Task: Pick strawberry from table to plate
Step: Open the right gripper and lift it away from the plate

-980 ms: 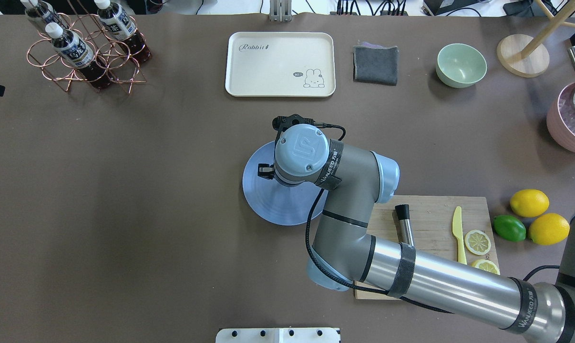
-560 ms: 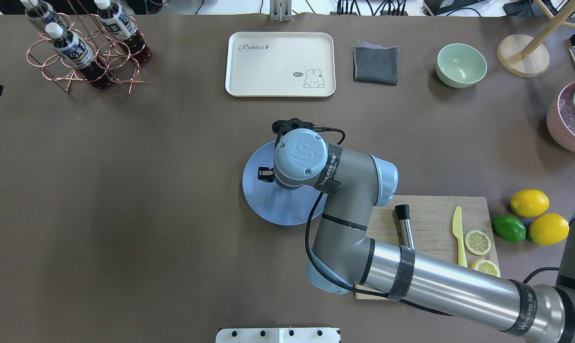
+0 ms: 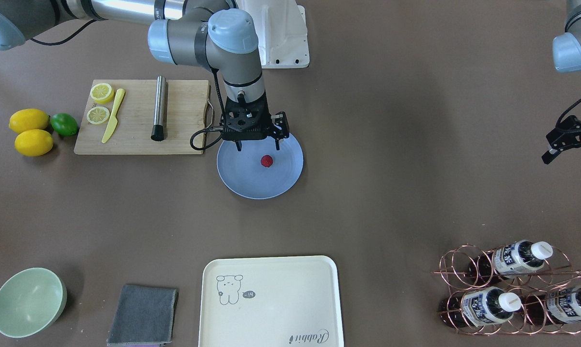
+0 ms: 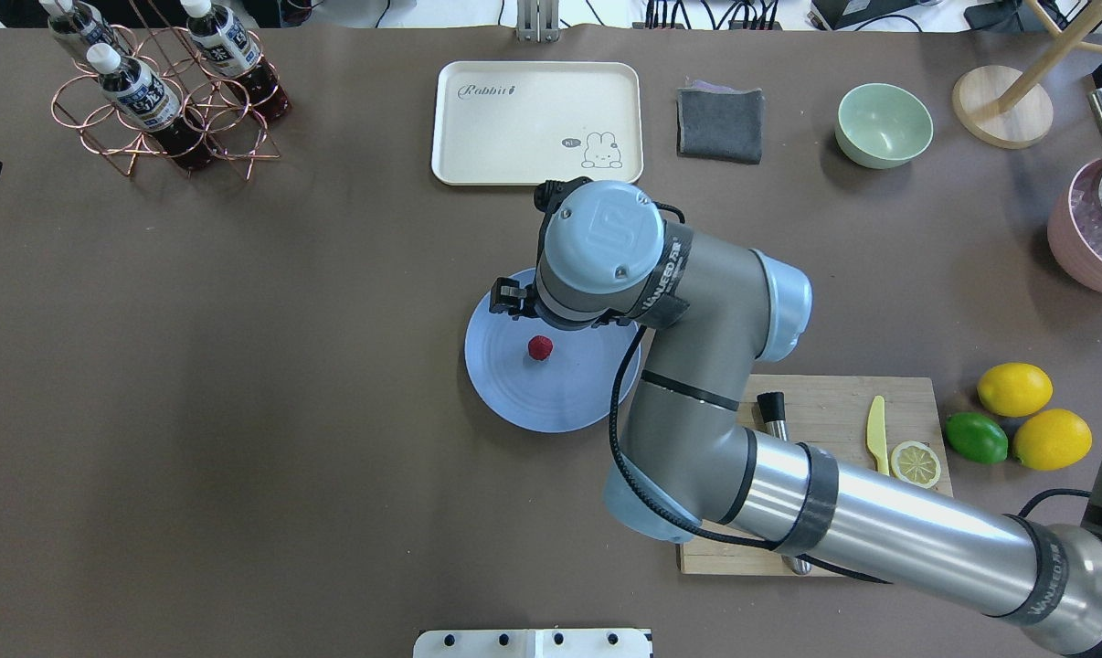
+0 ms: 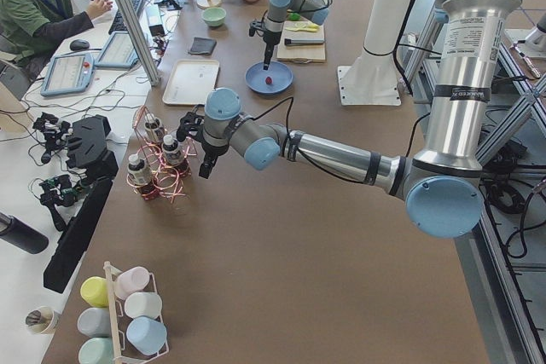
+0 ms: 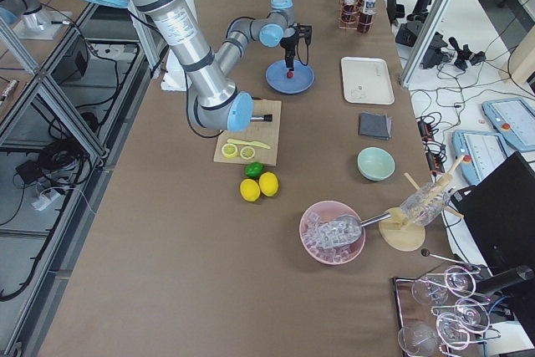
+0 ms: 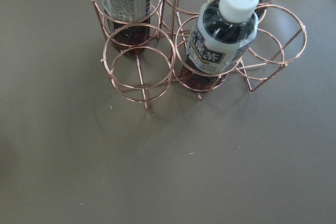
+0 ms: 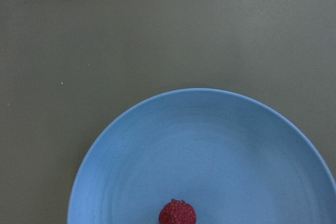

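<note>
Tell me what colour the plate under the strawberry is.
Matte blue-grey, faint rings; the plate shows best in the right wrist view.

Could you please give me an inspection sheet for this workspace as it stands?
Surface: brown table, no spills seen.
Job's things: strawberry lies on the plate, near its middle.
Clutter: board with lemon slices, knife and metal rod; lemons, lime, bowl, cloth, tray, bottle rack.
Grippers: right gripper above the plate, jaws open, empty; left gripper near the bottle rack, jaws open, empty.
Cables: black cable loops from the right wrist beside the board.
Surroundings: person at a desk beyond the table's end.
</note>
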You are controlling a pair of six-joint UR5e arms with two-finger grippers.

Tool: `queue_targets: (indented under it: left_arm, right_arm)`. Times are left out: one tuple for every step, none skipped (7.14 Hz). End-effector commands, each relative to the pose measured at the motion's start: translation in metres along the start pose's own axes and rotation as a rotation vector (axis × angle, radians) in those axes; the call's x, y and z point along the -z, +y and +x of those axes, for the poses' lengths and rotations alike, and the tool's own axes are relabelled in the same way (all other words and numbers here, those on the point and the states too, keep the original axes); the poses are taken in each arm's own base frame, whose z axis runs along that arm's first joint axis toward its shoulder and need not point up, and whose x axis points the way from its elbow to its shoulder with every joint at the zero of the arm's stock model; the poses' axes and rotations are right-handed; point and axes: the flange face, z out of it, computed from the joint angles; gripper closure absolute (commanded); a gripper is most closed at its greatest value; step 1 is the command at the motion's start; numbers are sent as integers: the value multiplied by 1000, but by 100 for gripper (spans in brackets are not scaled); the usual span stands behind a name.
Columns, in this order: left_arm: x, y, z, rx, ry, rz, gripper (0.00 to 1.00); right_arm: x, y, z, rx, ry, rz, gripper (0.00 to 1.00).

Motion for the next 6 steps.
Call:
queue_targets:
  left_arm:
    - [15,1,-28,40,-33,25,2]
    - [38,18,-68,33,-71,41,2]
    - [63,21,-99,-10,-116,28,2]
    - [98,28,-139,4,-168,0,2]
    - [128,34,-166,42,-197,-7,2]
    - [134,40,-175,3,-198,-21,2]
  right_arm:
    - [98,-46,86,-48,21,-50,0]
    - [115,-75,165,26,39,-65,0]
    - [115,-105,247,70,86,-86,0]
    - [131,-129,327,100,113,-95,0]
    - [143,-136,405,95,122,-126,0]
    - [156,-140,473,75,123,-146,0]
